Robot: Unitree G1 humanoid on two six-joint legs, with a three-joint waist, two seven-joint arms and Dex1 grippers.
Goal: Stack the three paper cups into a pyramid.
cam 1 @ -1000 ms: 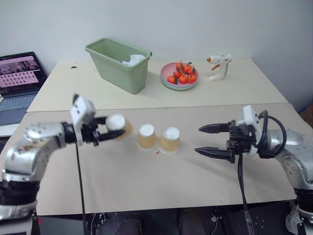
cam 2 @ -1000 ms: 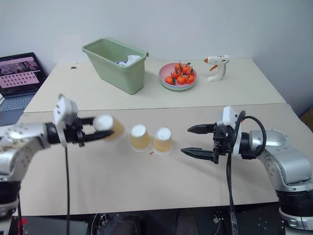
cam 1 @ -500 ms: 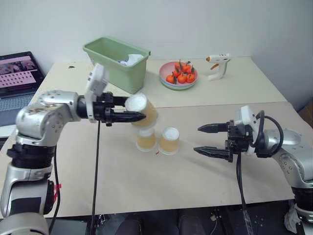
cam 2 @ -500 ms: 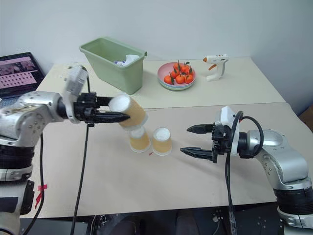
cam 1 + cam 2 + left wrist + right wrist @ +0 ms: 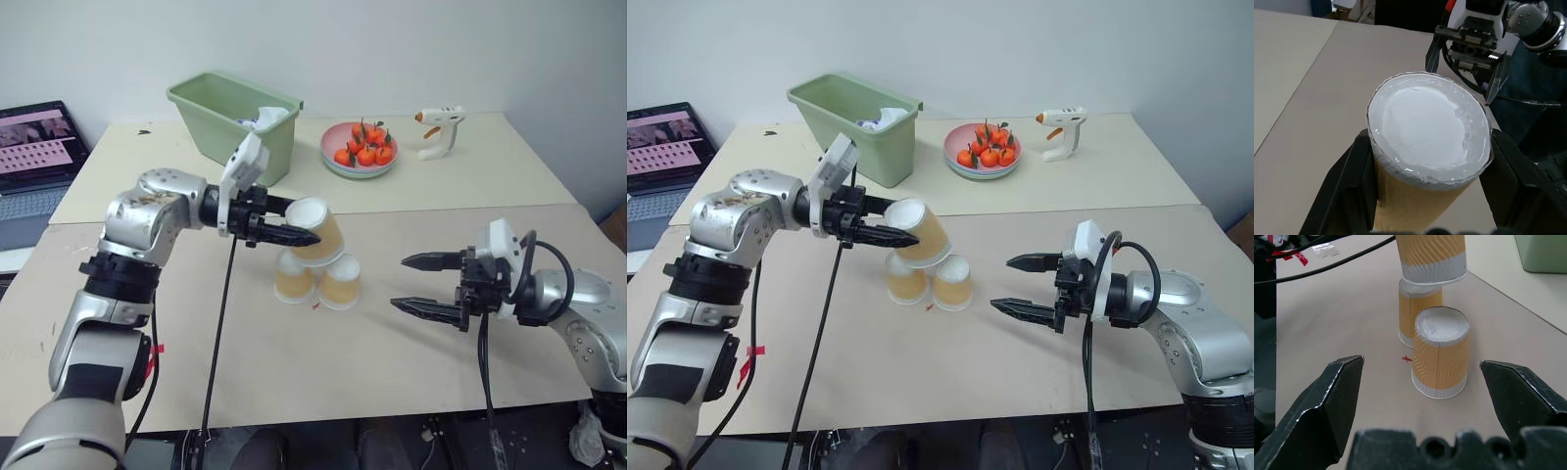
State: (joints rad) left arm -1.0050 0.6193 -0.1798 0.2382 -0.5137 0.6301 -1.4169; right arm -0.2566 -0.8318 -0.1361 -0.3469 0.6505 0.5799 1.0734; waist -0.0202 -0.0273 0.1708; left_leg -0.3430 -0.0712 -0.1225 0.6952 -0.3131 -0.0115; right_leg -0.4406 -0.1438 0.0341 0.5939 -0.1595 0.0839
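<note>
The third cup [image 5: 315, 231] hangs tilted over two upturned cups [image 5: 317, 280] standing side by side mid-table, clamped in the left gripper [image 5: 291, 226]. It likely needs levelling and centring over their seam before release. The right gripper [image 5: 421, 285], at three o'clock of the pair, stands wide and empty; bare table surrounds them, edges well apart.
</note>
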